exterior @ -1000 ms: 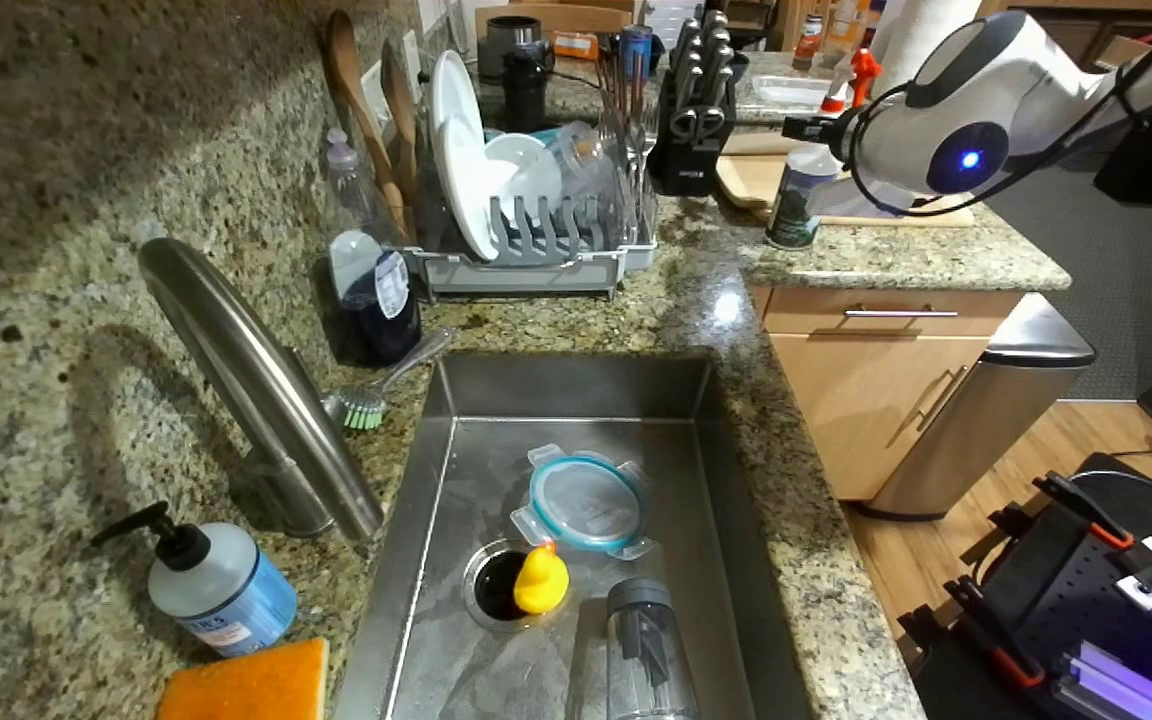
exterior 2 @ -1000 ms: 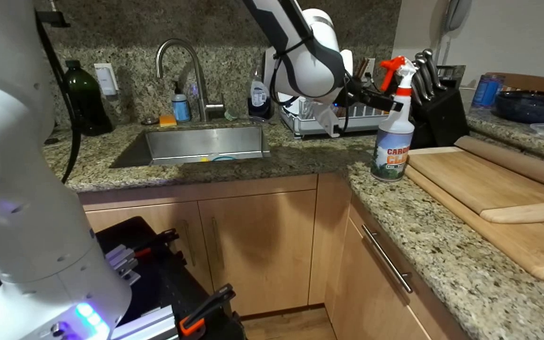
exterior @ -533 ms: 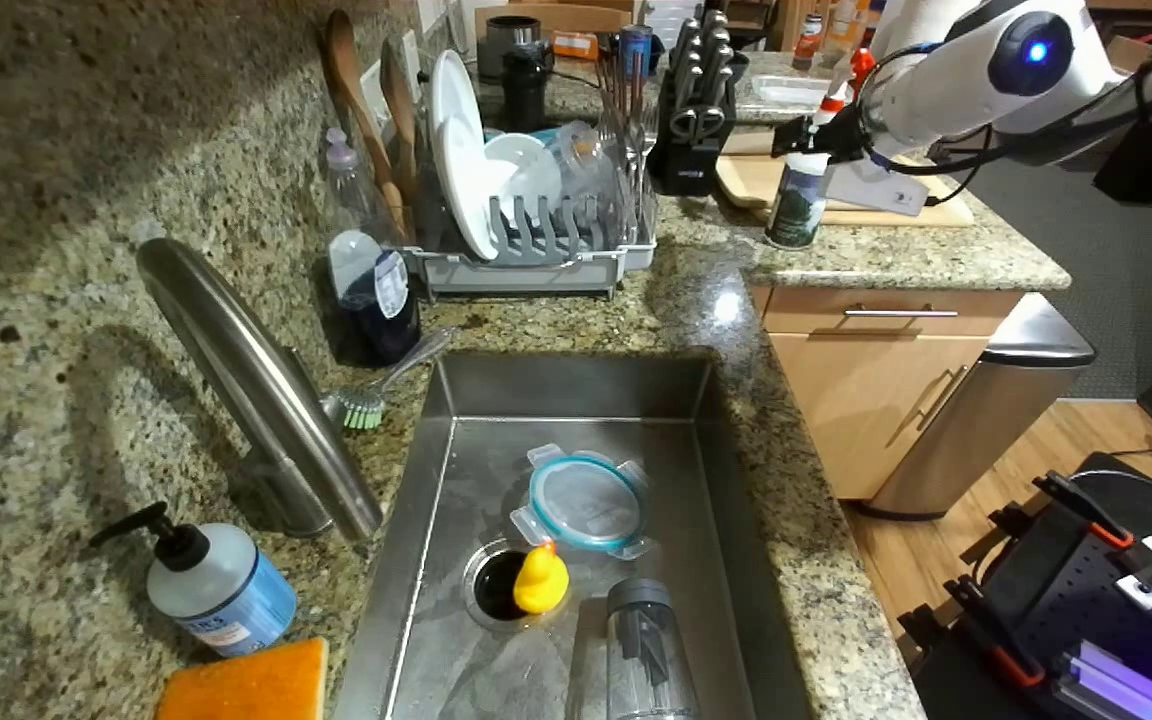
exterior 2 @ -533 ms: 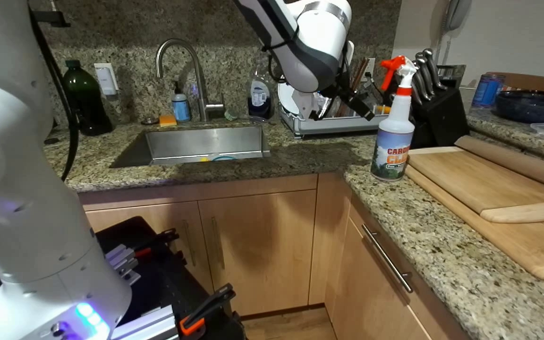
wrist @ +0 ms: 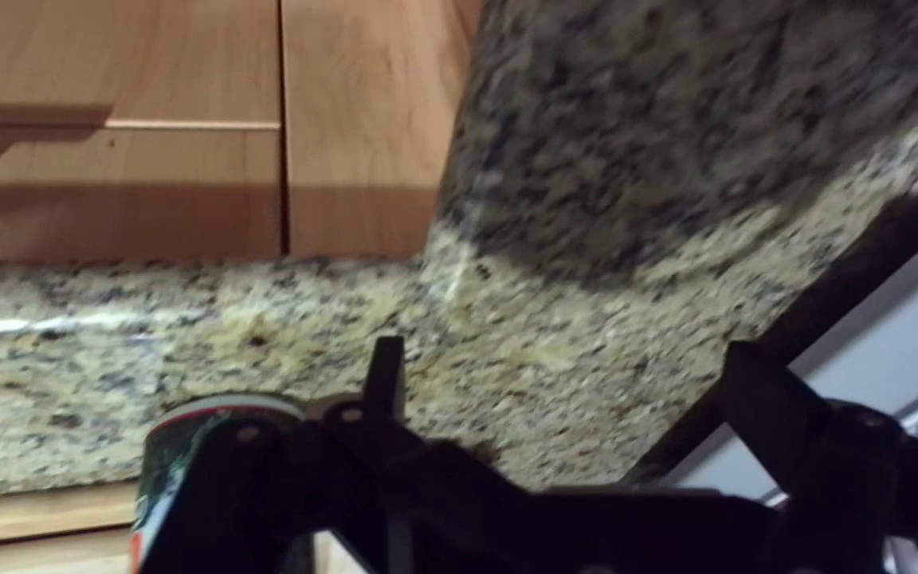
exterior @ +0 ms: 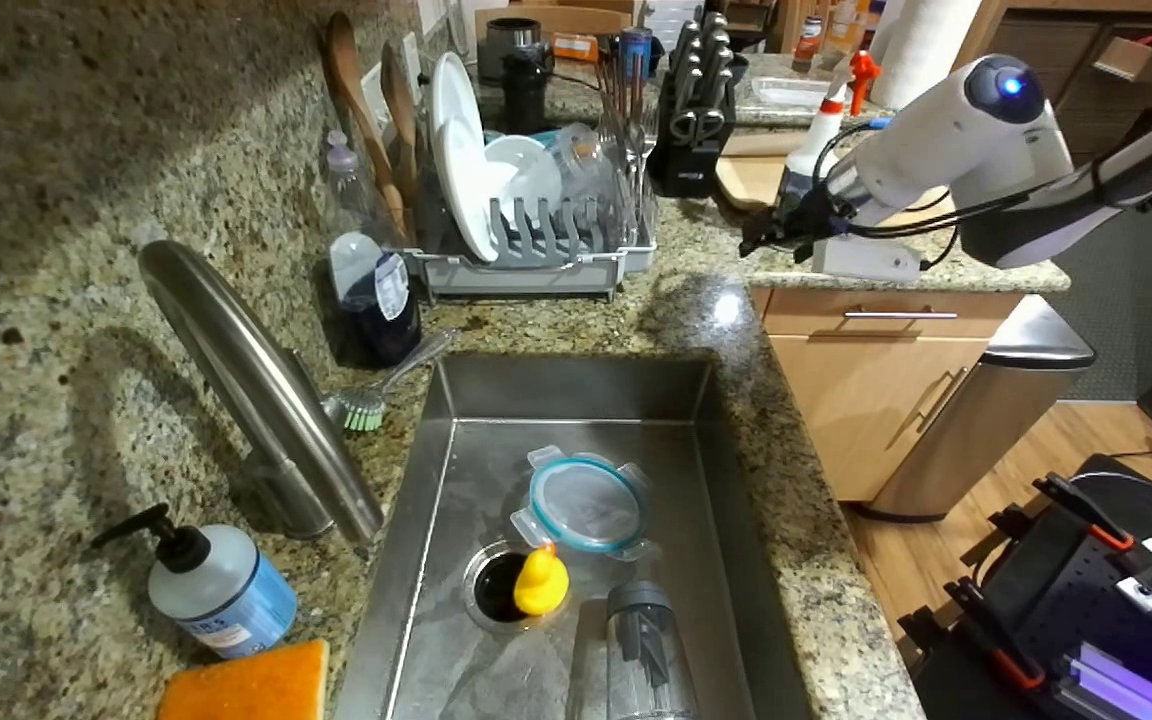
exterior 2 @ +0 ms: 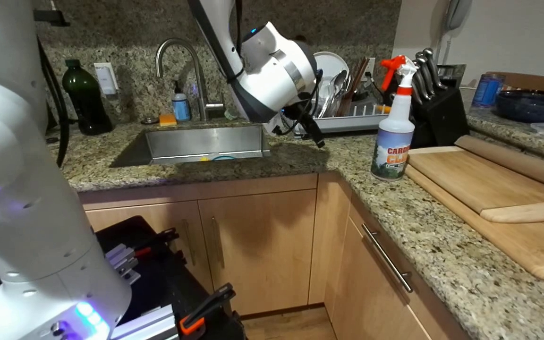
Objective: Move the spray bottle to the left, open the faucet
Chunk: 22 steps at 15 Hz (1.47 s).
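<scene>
Best guess, we're on step one, lining up on the trigger spray bottle [exterior 2: 396, 130]. Can't rule out that it's already where it should be and we're off to the gooseneck faucet [exterior: 266, 395], though. The fingers [wrist: 386, 371] on our Robotiq gripper [wrist: 562, 344] are spread well apart with nothing pinched between them, just granite countertop [wrist: 507, 359] showing in the gap.

The bottle stands upright off to the gripper's side, near it but outside the fingers; in the wrist view only its lower part shows, mostly tucked behind one of them. The faucet's on the gripper's opposite side, well apart, across the stainless sink [exterior: 576, 385], and we're nowhere near touching it.

If the bottle is next, we'd want to swing the gripper back sideways, get a finger on either side of the body, squeeze, then shift it left. It looks tall and easy to topple, so we'd go low on it and take it slow. The faucet can wait till after that.

Versus half a second ago, the gripper has dropped lower and backed off from the bottle toward the sink side, so in an exterior view we get more dish rack [exterior 2: 354, 123] between the two. The bottle doesn't look like it's budged, and the faucet looks the same as well.
</scene>
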Each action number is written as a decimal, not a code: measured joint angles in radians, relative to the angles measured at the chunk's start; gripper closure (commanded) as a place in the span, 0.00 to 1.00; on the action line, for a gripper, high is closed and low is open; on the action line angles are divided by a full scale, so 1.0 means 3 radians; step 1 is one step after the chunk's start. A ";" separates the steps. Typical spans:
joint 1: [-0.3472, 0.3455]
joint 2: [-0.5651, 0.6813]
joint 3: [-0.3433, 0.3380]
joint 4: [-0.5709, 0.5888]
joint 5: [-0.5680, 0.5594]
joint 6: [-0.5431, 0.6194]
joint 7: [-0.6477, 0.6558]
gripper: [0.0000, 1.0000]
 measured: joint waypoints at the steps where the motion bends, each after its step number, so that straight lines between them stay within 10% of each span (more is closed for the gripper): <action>1: 0.0036 0.0008 0.0121 -0.0053 0.0234 -0.0011 -0.0263 0.00; 10: 0.0148 -0.0636 0.1108 -0.0062 0.1446 0.0089 -0.1708 0.00; 22: 0.0103 -0.0576 0.1005 -0.0022 0.1680 0.0663 -0.1813 0.00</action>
